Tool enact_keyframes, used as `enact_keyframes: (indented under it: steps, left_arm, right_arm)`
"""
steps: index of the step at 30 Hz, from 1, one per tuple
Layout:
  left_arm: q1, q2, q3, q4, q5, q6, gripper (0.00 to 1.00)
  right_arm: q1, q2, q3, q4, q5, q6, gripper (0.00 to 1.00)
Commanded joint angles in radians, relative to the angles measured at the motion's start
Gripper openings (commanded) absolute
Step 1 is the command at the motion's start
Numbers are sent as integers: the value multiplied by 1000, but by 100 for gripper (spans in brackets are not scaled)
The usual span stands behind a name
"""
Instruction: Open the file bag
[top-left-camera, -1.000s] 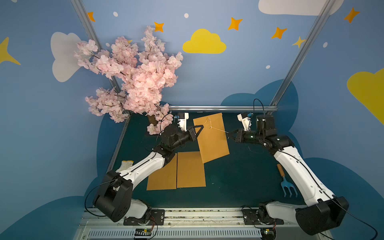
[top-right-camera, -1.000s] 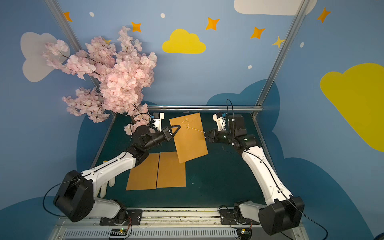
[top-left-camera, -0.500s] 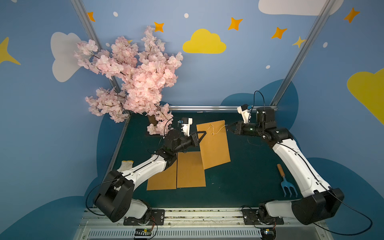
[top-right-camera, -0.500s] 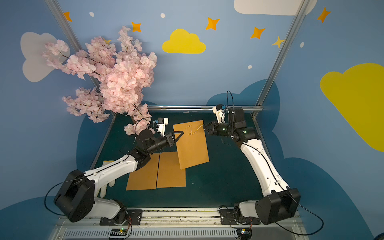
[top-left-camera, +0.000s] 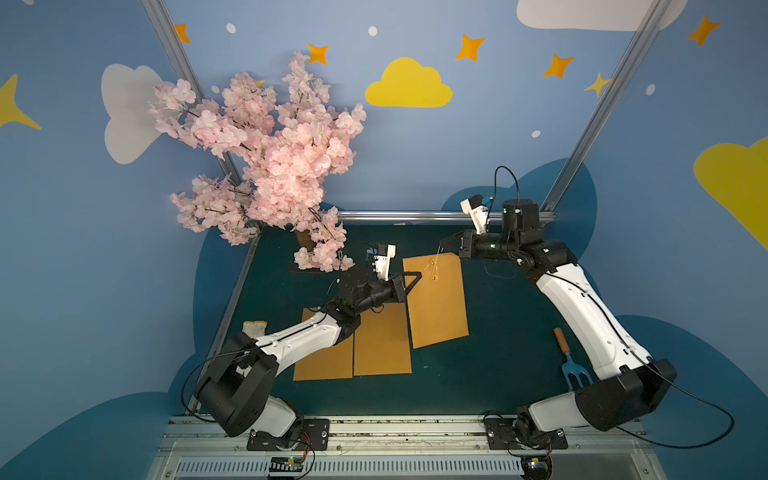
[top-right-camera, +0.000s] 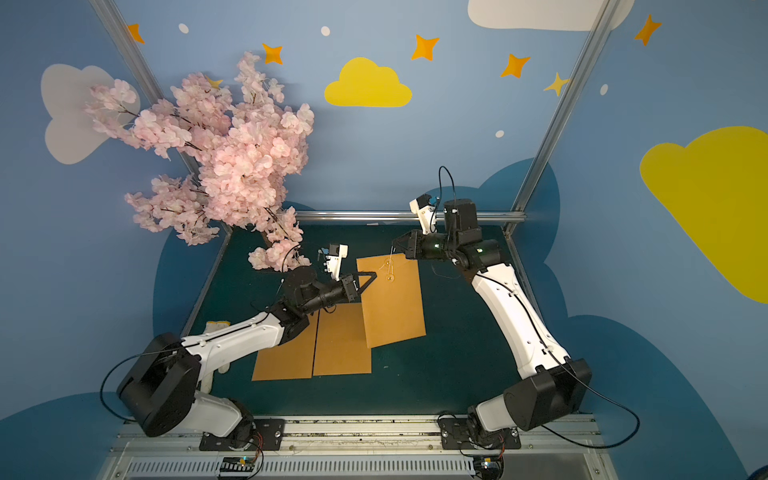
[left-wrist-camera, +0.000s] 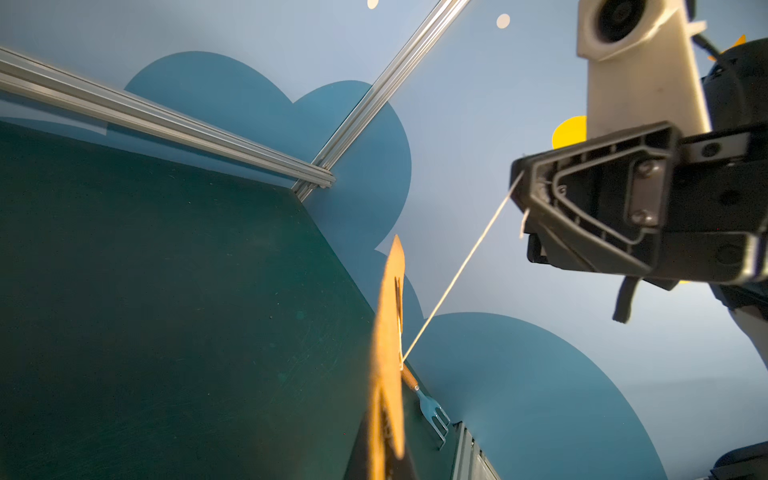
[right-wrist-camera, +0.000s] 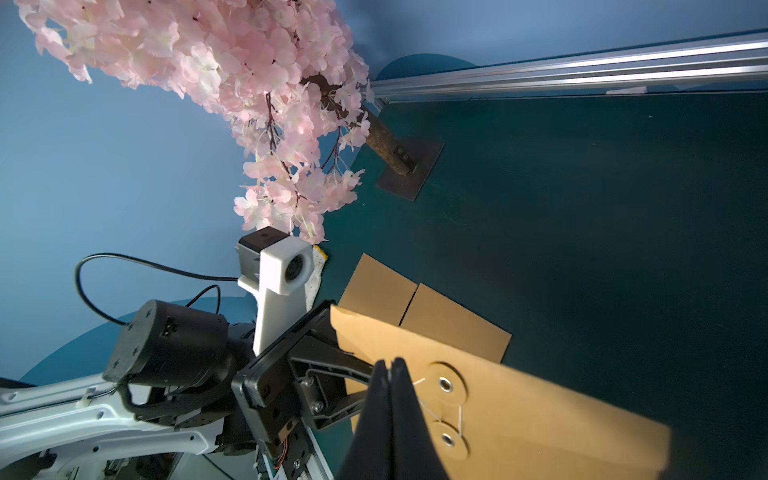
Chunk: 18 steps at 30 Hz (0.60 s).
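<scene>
Since a second ago my right fingers (top-left-camera: 455, 245) have risen and the file bag (top-left-camera: 436, 303) has sunk flatter over the worktop (top-left-camera: 498, 353). My left fingers (right-wrist-camera: 286, 357) clamp its corner; right fingers pinch the string (left-wrist-camera: 461, 268). I should keep it taut, circling the discs (right-wrist-camera: 446, 384). Only the left wrist view shows the string's full line.

the file bag (top-left-camera: 438, 307) and left pincer (top-left-camera: 419, 275) have sunk lower while the right pincer (top-left-camera: 443, 245) pulled its string (left-wrist-camera: 457, 273) rearward.
</scene>
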Motion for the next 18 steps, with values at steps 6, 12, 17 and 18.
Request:
enact_keyframes:
  steps: [6, 12, 17, 18]
  left_arm:
    - [5, 48, 57, 23, -23, -6, 3]
    - [30, 70, 104, 40, -28, -21, 2]
    - [62, 87, 135, 68, -28, -62, 3]
    - [67, 90, 140, 71, -30, -70, 3]
  right_arm:
    - [92, 15, 3, 25, -48, -3, 0]
    - [126, -25, -57, 32, -34, 0, 0]
    - [148, -63, -139, 62, -23, 22, 0]
    - [151, -73, -160, 75, -22, 28, 0]
